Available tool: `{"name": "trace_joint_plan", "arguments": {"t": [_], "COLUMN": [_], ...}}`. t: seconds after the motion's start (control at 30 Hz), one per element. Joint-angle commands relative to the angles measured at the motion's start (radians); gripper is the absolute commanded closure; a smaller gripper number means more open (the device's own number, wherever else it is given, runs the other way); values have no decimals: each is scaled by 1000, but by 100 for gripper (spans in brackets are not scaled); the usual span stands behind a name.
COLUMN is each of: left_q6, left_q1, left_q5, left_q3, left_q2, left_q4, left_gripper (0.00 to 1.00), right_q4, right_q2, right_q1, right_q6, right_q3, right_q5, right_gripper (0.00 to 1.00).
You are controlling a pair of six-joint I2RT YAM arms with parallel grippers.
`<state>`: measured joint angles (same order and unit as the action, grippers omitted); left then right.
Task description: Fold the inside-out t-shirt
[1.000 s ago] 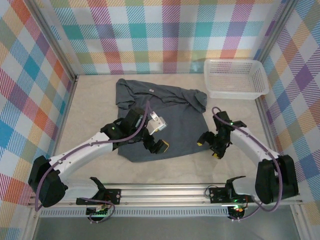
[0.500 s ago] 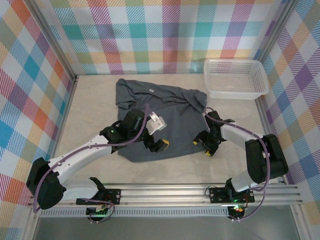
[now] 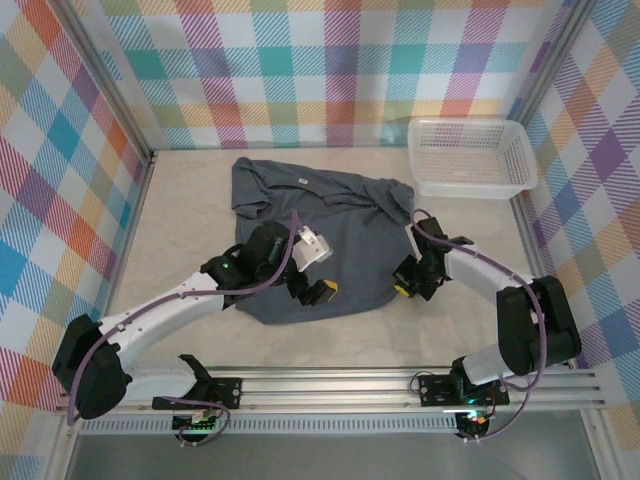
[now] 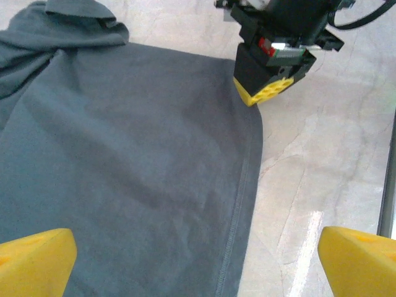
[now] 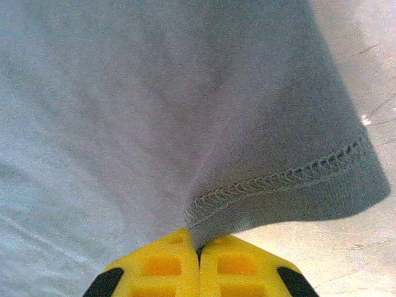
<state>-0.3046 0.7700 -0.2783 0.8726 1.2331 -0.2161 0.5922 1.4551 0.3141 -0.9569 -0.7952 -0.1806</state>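
**newbie_folder:** Reading left to right across the pale surface [image 3: 180,230]. First up, seeing the left tool [image 3: 312,288] spread wide open, yellow fingertips [image 4: 31,263] far apart and gripping nothing, parked over the near edge of the inside-out t-shirt [image 3: 320,215]. Not touching the cloth, held well above. Can see the shirt lying mostly flat mid-surface, collar at the far side. Further right, got the right tool [image 3: 404,285] clamped shut on the hem at the near right corner, with the stitched edge pinched between its tips. Then a white mesh basket [image 3: 470,155] off at the far right, well apart from that corner. Any tips for doing this bit properly?

**oldhand:** Looks like the grab-the-hem stage, so barely started. Slide the left tool over to the near left corner, drop onto the hem and close on the edge, mirroring the right side. Double-check the right pinch too: seems to hold only the stitched rim, so could slip under a hard tug. Then lift both corners together, low and level, and carry toward the white tag [image 3: 301,181] at the collar. Go slow, keep the hem taut, avoid dragging the whole shirt along. Mind the bunched sleeve near the basket, and smooth before pressing or expect a lumpy fold
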Motion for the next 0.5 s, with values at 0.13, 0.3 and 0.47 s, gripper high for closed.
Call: {"name": "trace_joint_plan", "arguments": {"t": [0.13, 0.3, 0.47], "left_q6": [70, 84, 78], "left_q1": [24, 49, 51], "left_q5": [-112, -114, -108], "left_q3": [-13, 1, 13], "left_q2": [113, 189, 207], "left_q4": [112, 166, 160], "left_gripper": [0, 0, 0], "right_q4": [46, 48, 14], "right_q2": [-60, -54, -23], "right_q1": [6, 5, 6], "right_q6": [21, 30, 18], "right_q3": [-74, -61, -33], "right_q5": [-62, -52, -95], "right_gripper": [98, 89, 100]}}
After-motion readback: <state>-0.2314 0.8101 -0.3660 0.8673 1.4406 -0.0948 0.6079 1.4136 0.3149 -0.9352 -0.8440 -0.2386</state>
